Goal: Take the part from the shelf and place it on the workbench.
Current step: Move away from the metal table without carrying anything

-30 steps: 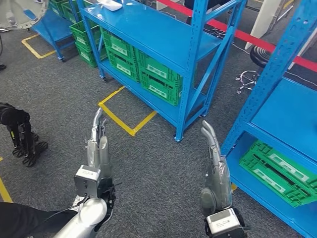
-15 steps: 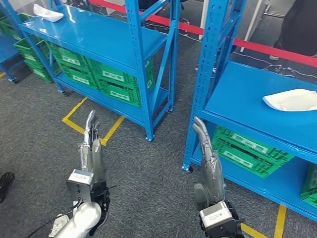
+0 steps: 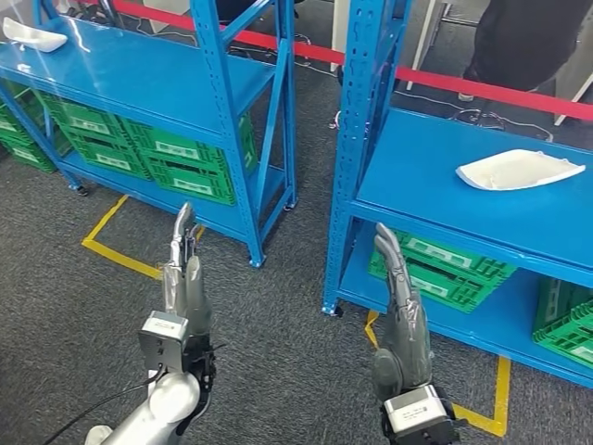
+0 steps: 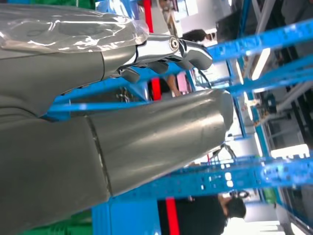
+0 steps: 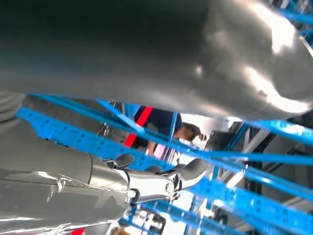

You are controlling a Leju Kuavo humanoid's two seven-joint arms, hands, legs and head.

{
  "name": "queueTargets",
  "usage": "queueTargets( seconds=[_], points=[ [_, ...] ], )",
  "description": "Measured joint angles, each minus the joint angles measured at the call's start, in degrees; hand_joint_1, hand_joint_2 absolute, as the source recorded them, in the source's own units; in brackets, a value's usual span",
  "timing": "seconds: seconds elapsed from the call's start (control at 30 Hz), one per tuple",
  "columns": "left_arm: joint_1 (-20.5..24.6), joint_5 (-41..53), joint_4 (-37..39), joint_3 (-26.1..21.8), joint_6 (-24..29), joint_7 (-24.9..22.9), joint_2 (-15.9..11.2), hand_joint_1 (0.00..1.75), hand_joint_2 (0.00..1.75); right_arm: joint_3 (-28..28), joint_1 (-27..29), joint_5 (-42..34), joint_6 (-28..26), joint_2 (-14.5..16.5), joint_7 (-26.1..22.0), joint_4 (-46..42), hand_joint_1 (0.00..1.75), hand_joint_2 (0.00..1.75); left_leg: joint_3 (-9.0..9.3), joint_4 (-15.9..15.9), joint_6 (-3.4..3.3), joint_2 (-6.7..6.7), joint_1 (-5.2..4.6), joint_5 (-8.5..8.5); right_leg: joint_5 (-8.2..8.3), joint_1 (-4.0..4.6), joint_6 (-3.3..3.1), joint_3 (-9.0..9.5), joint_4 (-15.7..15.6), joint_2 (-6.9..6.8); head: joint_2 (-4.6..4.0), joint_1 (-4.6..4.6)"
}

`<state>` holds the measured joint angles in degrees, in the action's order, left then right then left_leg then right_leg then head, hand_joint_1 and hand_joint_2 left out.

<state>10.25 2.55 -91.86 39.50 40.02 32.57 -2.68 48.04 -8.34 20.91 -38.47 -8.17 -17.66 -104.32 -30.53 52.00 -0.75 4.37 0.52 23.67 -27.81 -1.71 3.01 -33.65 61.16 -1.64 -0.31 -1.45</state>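
From the head view, two blue steel shelving units stand on grey carpet: the left shelf [image 3: 175, 83] and the right shelf [image 3: 447, 185], with a gap between them. The white part [image 3: 517, 170], a shallow curved shell, lies on the right shelf's upper deck, well apart from both hands; a second white part [image 3: 33, 35] lies at the far end of the left shelf's deck. Green crates [image 3: 168, 158] fill the lower levels of both units, yellow floor tape [image 3: 115, 252] marks bays on the carpet, and a red barrier tape [image 3: 447, 79] runs behind the shelves, where a person in dark clothes [image 3: 531, 37] stands. The wrist views, turned on their sides, add blurred blue shelf beams and persons in dark clothes beyond them. The left hand [image 3: 183, 278] is raised with fingers straight and pointing forward, holding nothing; its thumb [image 4: 158, 137] looms large in the left wrist view. The right hand [image 3: 402, 315] is likewise raised, fingers extended together, released, just before the right shelf's corner post.
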Motion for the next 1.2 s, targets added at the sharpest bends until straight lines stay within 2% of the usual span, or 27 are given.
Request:
queueTargets(
  seconds=[0.03, 0.07, 0.1, 0.17, 0.23, 0.3, 0.33, 0.37, 0.4, 0.43, 0.47, 0.53, 0.6, 0.67, 0.7, 0.77, 0.8, 0.83, 0.87, 0.9, 0.93, 0.97, 1.03, 1.07, 1.1, 1.17, 1.2],
  points=[
    [0.0, 0.0, 0.0, 0.0, 0.0, 0.0, 0.0, 0.0, 0.0, 0.0, 0.0, 0.0, 0.0, 0.0, 0.0, 0.0, 0.0, 0.0, 0.01, 0.4, 0.4, 0.48, -0.07, 0.28, 1.26, 0.02, -0.14, 1.81, -3.6, -0.79, -0.01, -0.2],
    [0.1, 0.0, 0.0, 0.0, 0.0, 0.0, 0.0, 0.0, 0.0, 0.0, 0.0, 0.0, 0.0, 0.0, 0.0, 0.0, 0.0, 0.0, 0.0, 0.7, 0.79, 0.87, -0.2, 0.48, 1.85, 0.1, -0.45, 3.03, -5.9, -1.27, -0.01, -0.24],
    [0.1, 0.0, 0.0, 0.0, 0.0, 0.0, 0.0, 0.0, 0.0, 0.0, 0.0, 0.0, 0.0, 0.0, 0.0, 0.0, 0.0, 0.0, -0.02, 1.0, 1.11, 1.23, -0.37, 0.59, 1.86, 0.25, -0.88, 3.42, -6.7, -1.3, 0.0, -0.13],
    [0.1, 0.0, 0.0, 0.0, 0.0, 0.0, 0.0, 0.0, 0.0, 0.0, 0.1, 0.0, 0.0, 0.0, 0.0, 0.0, 0.0, 0.0, -0.01, 1.2, 1.66, 1.84, -0.32, 0.62, 2.13, 0.36, -1.83, 3.4, -6.5, 0.09, 0.01, 0.38],
    [0.1, 0.0, 0.0, 0.0, 0.0, 0.0, 0.0, 0.0, 0.0, 0.0, 0.2, 0.1, 0.0, 0.0, 0.0, 0.0, 0.0, 0.0, -0.7, 3.1, 2.31, 0.03, 0.06, 2.08, 2.47, 0.29, -2.48, 3.26, -6.5, 1.27, 0.0, 0.82],
    [0.1, 0.0, 0.0, 0.0, 0.0, 0.0, 0.0, 0.0, 0.0, 0.0, 0.3, 0.2, 0.0, 0.1, 0.0, 0.0, 0.0, 0.0, -3.87, 9.8, 2.7, -2.88, 0.3, 5.86, 2.75, 0.26, -2.94, 3.01, -6.6, 2.38, -0.02, 1.47],
    [0.0, 0.0, 0.0, 0.0, 0.0, 0.0, 0.0, 0.0, 0.0, 0.0, 0.3, 0.3, 0.0, 0.1, 0.0, 0.0, 0.0, 0.0, -6.15, 14.3, 2.7, -3.54, 0.33, 7.77, 2.86, 0.36, -3.12, 2.84, -6.6, 3.0, -0.01, 1.86],
    [-0.1, 0.0, 0.0, 0.0, 0.0, 0.0, 0.0, 0.0, 0.0, 0.0, 0.4, 0.5, 0.0, 0.1, 0.0, 0.0, 0.0, 0.0, -8.15, 18.0, 2.61, -3.76, 0.32, 8.92, 2.93, 0.49, -3.25, 2.7, -6.6, 3.71, -0.01, 2.19],
    [-0.2, 0.0, 0.0, 0.0, 0.0, 0.0, -0.1, 0.0, 0.0, 0.0, 0.5, 0.6, 0.0, 0.1, 0.0, 0.0, 0.0, 0.0, -9.3, 19.8, 2.4, -3.85, 0.28, 8.96, 2.99, 0.65, -3.34, 2.62, -6.6, 4.48, -0.01, 2.43],
    [-0.3, 0.0, 0.0, 0.0, 0.0, 0.0, -0.1, 0.0, 0.0, 0.0, 0.5, 0.7, 0.0, 0.1, 0.0, 0.0, 0.0, 0.0, -9.22, 19.1, 2.02, -3.99, 0.15, 7.78, 3.05, 0.82, -3.4, 2.61, -6.6, 5.31, 0.0, 2.62],
    [-0.3, 0.0, 0.0, 0.0, 0.0, 0.0, -0.1, 0.0, 0.0, 0.0, 0.6, 0.8, 0.0, 0.1, 0.0, 0.0, 0.0, 0.0, -8.04, 16.2, 1.47, -4.4, -0.03, 5.75, 3.1, 0.99, -3.44, 2.64, -6.6, 6.14, 0.0, 2.79],
    [-0.2, 0.0, 0.0, 0.0, 0.0, 0.1, -0.1, 0.0, 0.0, 0.0, 0.6, 0.8, 0.0, 0.1, 0.0, 0.0, 0.0, 0.0, -4.07, 7.5, -0.06, -7.16, -0.47, 1.47, 3.18, 1.17, -3.42, 2.63, -6.6, 7.64, -0.01, 2.92],
    [-0.1, -0.1, 0.0, 0.0, 0.0, 0.2, -0.1, 0.0, 0.0, 0.0, 0.6, 0.8, 0.0, 0.2, 0.0, 0.0, 0.0, 0.0, -1.79, 2.4, -1.14, -9.05, -0.85, -0.16, 3.27, 1.0, -3.14, 2.4, -6.6, 8.9, -0.02, 2.95],
    [0.0, -0.1, 0.0, 0.0, 0.0, 0.2, -0.1, 0.0, 0.0, 0.0, 0.6, 0.8, 0.0, 0.2, 0.0, 0.0, 0.0, 0.0, -1.36, 1.4, -1.36, -8.02, -0.96, -0.2, 3.43, 0.83, -2.51, 1.96, -6.9, 10.23, -0.02, 3.18],
    [0.1, -0.2, 0.0, 0.0, 0.0, 0.2, 0.0, 0.0, 0.0, -0.1, 0.7, 0.8, 0.0, 0.2, 0.0, 0.0, 0.0, 0.0, -1.04, 0.8, -1.26, -7.2, -0.81, -0.39, 3.32, 0.91, -2.24, 1.71, -6.8, 9.93, -0.01, 3.26],
    [0.2, -0.2, 0.0, 0.0, 0.0, 0.3, 0.2, 0.0, 0.0, -0.2, 0.6, 0.8, 0.0, 0.2, -0.1, 0.0, 0.0, 0.0, -0.36, -0.5, -1.14, -5.54, -0.36, -0.78, 1.54, 1.26, -1.83, 0.11, -3.9, 6.93, -0.01, 2.68],
    [0.2, -0.2, 0.1, 0.0, 0.0, 0.3, 0.2, 0.0, 0.0, -0.2, 0.7, 0.8, 0.0, 0.2, -0.1, 0.1, 0.0, 0.0, -0.18, -0.8, -1.11, -4.68, -0.3, -0.85, -0.24, 1.25, -1.66, -1.34, -0.5, 4.77, 0.0, 2.2],
    [0.1, -0.2, 0.1, 0.0, 0.0, 0.3, 0.2, 0.0, 0.0, -0.2, 0.6, 0.8, 0.0, 0.2, -0.1, 0.1, 0.0, 0.0, -0.15, -0.8, -1.19, -3.9, -0.3, -0.79, -2.18, 1.15, -1.41, -3.28, 3.5, 3.34, 0.0, 1.76],
    [-0.1, -0.2, 0.1, 0.0, 0.0, 0.3, 0.2, 0.0, 0.0, -0.3, 0.7, 0.8, 0.0, 0.2, -0.1, 0.2, 0.0, 0.0, -0.15, -0.7, -1.19, -3.03, -0.31, -0.7, -3.6, 0.93, -1.12, -5.06, 7.1, 2.61, 0.0, 1.45],
    [-0.2, -0.3, 0.2, 0.0, 0.0, 0.3, 0.2, 0.0, 0.0, -0.3, 0.8, 0.8, 0.0, 0.2, -0.1, 0.2, 0.0, 0.0, -0.15, -0.7, -1.1, -2.18, -0.29, -0.6, -4.09, 0.7, -0.85, -6.11, 9.3, 2.21, -0.01, 1.21],
    [-0.2, -0.3, 0.3, 0.0, 0.0, 0.3, 0.2, 0.0, 0.0, -0.4, 0.8, 0.8, 0.0, 0.2, -0.1, 0.3, 0.0, 0.0, -0.16, -0.6, -0.95, -1.4, -0.24, -0.46, -3.44, 0.46, -0.58, -6.01, 9.2, 1.95, -0.01, 0.99],
    [-0.2, -0.3, 0.3, 0.0, 0.0, 0.3, 0.2, 0.0, 0.0, -0.4, 0.9, 0.8, 0.0, 0.2, -0.2, 0.4, 0.0, 0.0, -0.15, -0.3, -0.71, -0.66, -0.14, -0.25, -1.78, 0.22, -0.32, -4.68, 6.7, 1.54, -0.01, 0.73],
    [-0.2, -0.3, 0.4, 0.0, 0.0, 0.4, 0.2, 0.0, 0.0, -0.5, 0.9, 0.8, 0.0, 0.2, -0.4, 0.4, 0.0, 0.0, -0.21, 0.6, 0.03, 0.55, -0.12, 0.43, 1.49, 0.09, 0.03, -0.4, -1.3, -0.46, 0.0, 0.21],
    [-0.2, -0.2, 0.4, 0.0, 0.0, 0.5, 0.2, 0.0, 0.0, -0.5, 1.0, 0.8, 0.0, 0.2, -0.5, 0.4, 0.0, 0.0, -0.3, 1.2, 0.42, 1.02, -0.25, 0.75, 2.32, 0.14, -0.18, 1.19, -4.2, -1.18, -0.01, 0.09],
    [-0.2, -0.2, 0.4, 0.0, 0.0, 0.6, 0.2, 0.0, 0.0, -0.5, 1.0, 0.8, 0.0, 0.2, -0.5, 0.4, 0.0, 0.0, -0.36, 1.6, 0.77, 1.43, -0.4, 0.96, 2.48, 0.27, -0.53, 1.96, -5.6, -1.54, 0.0, 0.15],
    [-0.3, -0.2, 0.4, 0.0, 0.0, 0.8, 0.2, 0.0, 0.0, -0.5, 1.1, 0.8, 0.0, 0.2, -0.6, 0.4, 0.0, 0.0, -0.37, 1.9, 1.21, 2.34, -0.5, 1.03, 2.44, 0.47, -1.55, 1.94, -5.6, -0.46, -0.01, 0.65],
    [-0.3, -0.1, 0.4, 0.0, 0.0, 0.8, 0.2, 0.0, 0.0, -0.5, 1.2, 0.7, 0.0, 0.2, -0.6, 0.5, 0.0, 0.0, -0.33, 2.1, 1.48, 2.35, -0.34, 1.24, 2.56, 0.48, -1.92, 1.87, -5.6, 0.16, -0.01, 0.86]
  ],
)
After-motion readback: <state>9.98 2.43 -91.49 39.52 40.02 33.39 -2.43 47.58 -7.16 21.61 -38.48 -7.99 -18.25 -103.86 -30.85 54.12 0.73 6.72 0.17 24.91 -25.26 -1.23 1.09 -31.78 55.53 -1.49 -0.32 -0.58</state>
